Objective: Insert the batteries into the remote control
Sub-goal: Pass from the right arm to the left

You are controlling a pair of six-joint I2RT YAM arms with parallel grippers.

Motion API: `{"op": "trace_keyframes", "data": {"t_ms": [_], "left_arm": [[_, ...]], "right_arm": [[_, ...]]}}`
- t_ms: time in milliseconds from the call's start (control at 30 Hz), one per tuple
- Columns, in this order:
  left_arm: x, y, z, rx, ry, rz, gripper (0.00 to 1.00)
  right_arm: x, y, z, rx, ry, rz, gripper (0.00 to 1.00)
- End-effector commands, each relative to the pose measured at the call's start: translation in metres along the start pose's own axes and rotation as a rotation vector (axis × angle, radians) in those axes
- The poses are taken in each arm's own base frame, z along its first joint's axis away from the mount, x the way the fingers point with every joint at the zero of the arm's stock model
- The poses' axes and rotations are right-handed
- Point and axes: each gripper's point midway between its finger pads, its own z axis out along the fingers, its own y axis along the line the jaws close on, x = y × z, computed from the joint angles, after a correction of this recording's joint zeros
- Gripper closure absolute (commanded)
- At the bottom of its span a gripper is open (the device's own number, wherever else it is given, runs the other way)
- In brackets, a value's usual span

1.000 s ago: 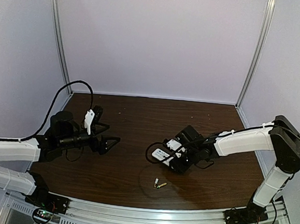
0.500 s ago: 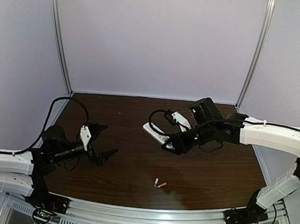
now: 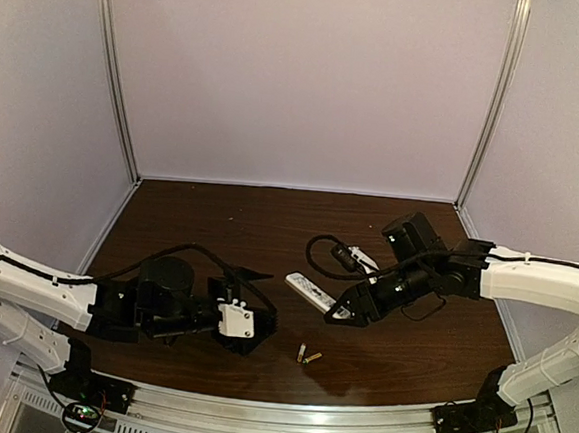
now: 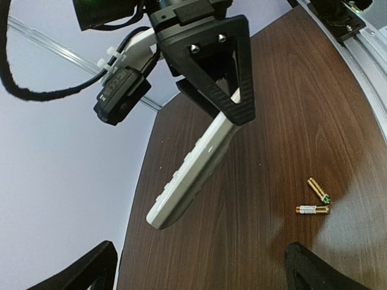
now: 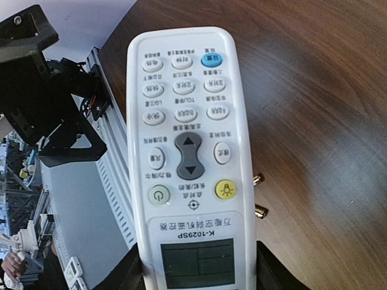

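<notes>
Right gripper (image 3: 348, 309) pinching remote control (image 5: 187, 151) at display end. Button face toward right wrist camera, remote tilted, lifted off bench (image 3: 209, 220). Batteries (image 3: 309, 356) lie on bench near front edge, just beside each other at an angle, between the two grippers. Left gripper (image 4: 202, 269) spread wide, empty, pointing toward remote and batteries.

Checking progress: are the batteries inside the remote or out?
Out. Both batteries lie on the table, apart from the remote, which the right tool grips.
</notes>
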Motion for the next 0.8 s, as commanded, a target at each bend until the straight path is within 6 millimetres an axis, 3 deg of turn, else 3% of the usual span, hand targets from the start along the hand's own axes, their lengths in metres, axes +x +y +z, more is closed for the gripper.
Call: {"op": "trace_keyframes", "data": {"t_ms": [0, 67, 400, 767], "left_arm": [[-0.018, 0.004, -0.002, 0.001, -0.01, 0.113, 0.0], [-0.024, 0.0, 0.002, 0.033, -0.01, 0.132, 0.06], [-0.026, -0.014, 0.024, 0.142, 0.042, 0.177, 0.15], [-0.016, -0.032, 0.037, 0.213, 0.093, 0.2, 0.3]], "right_arm": [[0.008, 0.018, 0.0, -0.13, 0.008, 0.051, 0.63], [0.011, 0.022, 0.0, -0.156, 0.011, 0.06, 0.63], [0.018, 0.037, 0.003, -0.223, 0.057, 0.07, 0.65], [0.03, 0.044, 0.013, -0.222, 0.149, 0.045, 0.66]]}}
